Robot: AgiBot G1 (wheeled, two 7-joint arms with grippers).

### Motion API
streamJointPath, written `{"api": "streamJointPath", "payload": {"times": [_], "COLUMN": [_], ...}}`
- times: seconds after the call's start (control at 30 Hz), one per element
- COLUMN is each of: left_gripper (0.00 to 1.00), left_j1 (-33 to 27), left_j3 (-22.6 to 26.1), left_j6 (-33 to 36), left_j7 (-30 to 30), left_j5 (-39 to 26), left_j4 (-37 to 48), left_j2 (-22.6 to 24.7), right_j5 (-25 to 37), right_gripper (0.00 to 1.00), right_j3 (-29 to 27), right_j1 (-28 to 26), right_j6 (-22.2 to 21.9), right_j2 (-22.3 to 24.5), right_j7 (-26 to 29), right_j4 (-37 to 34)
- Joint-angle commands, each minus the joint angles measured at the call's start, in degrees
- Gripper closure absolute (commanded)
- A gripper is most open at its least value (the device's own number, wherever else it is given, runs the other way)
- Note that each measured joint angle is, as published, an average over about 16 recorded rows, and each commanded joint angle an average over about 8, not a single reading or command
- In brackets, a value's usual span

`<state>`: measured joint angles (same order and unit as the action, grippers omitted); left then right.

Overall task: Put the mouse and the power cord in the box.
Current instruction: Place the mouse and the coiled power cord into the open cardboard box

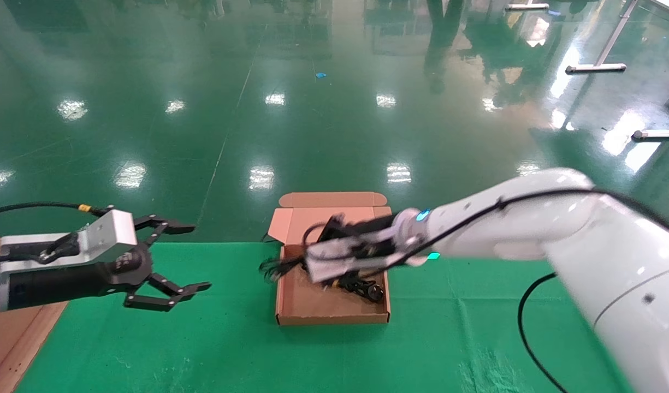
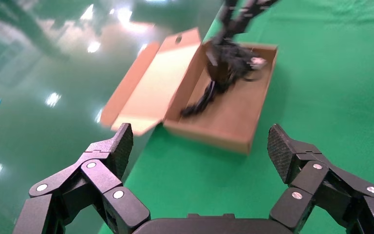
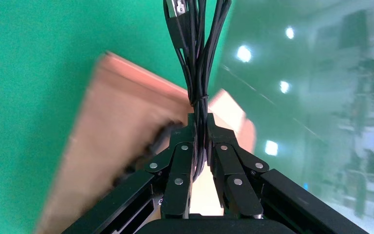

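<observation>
Mouse cable [image 3: 197,58], a light, floppy bundle best pinched at its tied waist, hangs clamped in the right gripper [image 3: 200,127] over the box [image 1: 323,305], while the left gripper [image 1: 188,256] idles spread at nine o'clock.

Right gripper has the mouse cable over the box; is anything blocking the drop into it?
Nothing visible blocks it. The right gripper is shut on the mouse cable directly above the open box, whose lid is folded back. The black power cord lies in the right part of the box, leaving bare floor. The left gripper is open, well aside.
</observation>
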<state>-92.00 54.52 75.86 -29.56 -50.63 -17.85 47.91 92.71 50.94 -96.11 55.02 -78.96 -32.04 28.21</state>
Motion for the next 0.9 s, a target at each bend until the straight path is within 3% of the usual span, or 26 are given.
{"api": "streamJointPath", "payload": {"times": [0.03,0.33,0.67,0.9], "left_gripper": [0.0,0.0,0.0,0.0], "left_j1": [0.54,0.78,0.47,0.29], "left_j3": [-0.06,-0.21,-0.18,-0.16], "left_j6": [0.2,1.08,1.56,1.85], "left_j7": [-0.66,-1.77,-2.26,-2.55], "left_j5": [0.05,0.32,0.26,0.22], "left_j4": [0.65,1.71,2.76,3.39], "left_j2": [-0.92,-0.92,-0.58,-0.37], "right_j5": [-1.2,-2.49,-6.84,-9.29], "right_gripper": [1.0,1.0,1.0,1.0], "right_j3": [3.25,13.41,16.62,19.13], "right_j1": [1.72,3.25,4.08,4.15], "right_j6": [-1.8,-8.05,-13.6,-12.34], "right_j2": [0.03,0.42,0.64,0.65], "right_j7": [2.29,6.71,10.96,15.97], "right_j4": [3.04,3.19,-0.39,-1.69]}}
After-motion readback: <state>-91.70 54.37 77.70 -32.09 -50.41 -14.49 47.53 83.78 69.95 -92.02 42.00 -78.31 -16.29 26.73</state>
